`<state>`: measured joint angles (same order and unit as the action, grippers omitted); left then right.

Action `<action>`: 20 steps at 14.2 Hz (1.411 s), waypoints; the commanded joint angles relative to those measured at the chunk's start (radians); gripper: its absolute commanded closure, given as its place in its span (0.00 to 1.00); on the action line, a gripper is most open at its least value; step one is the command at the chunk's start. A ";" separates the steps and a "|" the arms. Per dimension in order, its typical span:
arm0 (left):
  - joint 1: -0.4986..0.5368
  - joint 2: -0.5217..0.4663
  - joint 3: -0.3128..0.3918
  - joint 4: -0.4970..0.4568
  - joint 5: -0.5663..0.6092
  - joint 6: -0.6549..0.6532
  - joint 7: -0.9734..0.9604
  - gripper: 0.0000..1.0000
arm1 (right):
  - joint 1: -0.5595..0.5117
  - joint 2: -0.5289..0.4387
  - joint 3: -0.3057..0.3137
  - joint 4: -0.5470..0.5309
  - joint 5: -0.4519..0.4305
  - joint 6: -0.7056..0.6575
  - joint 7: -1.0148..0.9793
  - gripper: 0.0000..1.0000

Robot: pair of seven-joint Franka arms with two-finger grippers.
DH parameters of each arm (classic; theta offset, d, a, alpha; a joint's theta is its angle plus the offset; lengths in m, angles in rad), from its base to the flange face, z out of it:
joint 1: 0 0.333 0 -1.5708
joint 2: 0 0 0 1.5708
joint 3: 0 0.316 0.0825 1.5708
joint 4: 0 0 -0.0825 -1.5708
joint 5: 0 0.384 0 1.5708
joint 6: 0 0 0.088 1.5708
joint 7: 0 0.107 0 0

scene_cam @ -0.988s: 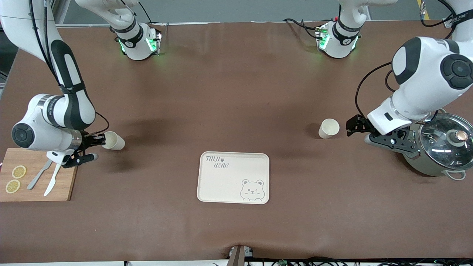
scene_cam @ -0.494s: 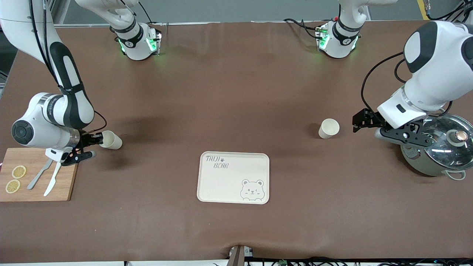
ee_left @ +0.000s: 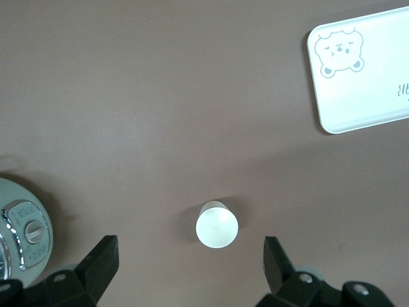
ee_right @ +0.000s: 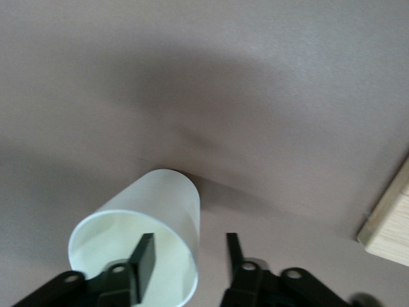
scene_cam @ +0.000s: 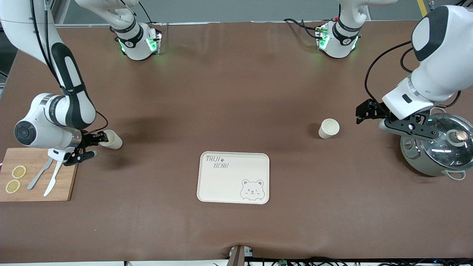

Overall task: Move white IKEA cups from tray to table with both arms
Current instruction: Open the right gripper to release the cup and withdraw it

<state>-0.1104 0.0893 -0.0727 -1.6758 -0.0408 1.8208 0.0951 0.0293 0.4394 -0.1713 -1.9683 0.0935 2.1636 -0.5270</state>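
Observation:
One white cup stands on the brown table beside the wooden board at the right arm's end. My right gripper is open at its rim: in the right wrist view one finger is inside the cup and the other is outside, both clear of the wall. The second white cup stands upright by itself toward the left arm's end. My left gripper hangs wide open and empty over the table between that cup and the pot. The left wrist view shows this cup ahead of the gripper.
A cream bear-printed tray lies mid-table, nearer the front camera than both cups. A wooden board with lemon slices and two knives sits at the right arm's end. A grey-green pot with a glass lid stands at the left arm's end.
My right gripper has opened off the cup's wall, and the cup shifted slightly. My left arm has risen and drawn back from its cup toward the pot, still open.

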 commanded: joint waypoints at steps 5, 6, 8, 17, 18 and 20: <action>0.000 -0.016 -0.009 0.007 0.088 -0.051 -0.012 0.00 | 0.018 -0.002 0.006 0.305 -0.012 -0.375 -0.001 0.00; -0.002 -0.014 -0.009 0.007 0.088 -0.051 -0.014 0.00 | 0.024 -0.002 0.006 0.343 -0.012 -0.396 0.002 0.00; -0.002 -0.014 -0.009 0.007 0.087 -0.063 -0.018 0.00 | 0.031 -0.004 0.004 0.417 -0.012 -0.439 0.004 0.00; 0.000 -0.011 -0.007 0.007 0.087 -0.103 -0.025 0.00 | 0.046 -0.083 0.003 0.634 -0.011 -0.566 0.369 0.00; 0.000 -0.011 -0.007 0.007 0.087 -0.103 -0.031 0.00 | 0.044 -0.106 0.003 0.634 -0.011 -0.617 0.369 0.00; -0.002 -0.010 -0.007 0.007 0.087 -0.103 -0.035 0.00 | 0.046 -0.151 0.003 0.634 -0.011 -0.689 0.368 0.00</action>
<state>-0.1118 0.0834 -0.0736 -1.6760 0.0202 1.7358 0.0828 0.0708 0.3486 -0.1682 -1.3189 0.0936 1.5307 -0.1806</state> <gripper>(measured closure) 0.000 0.000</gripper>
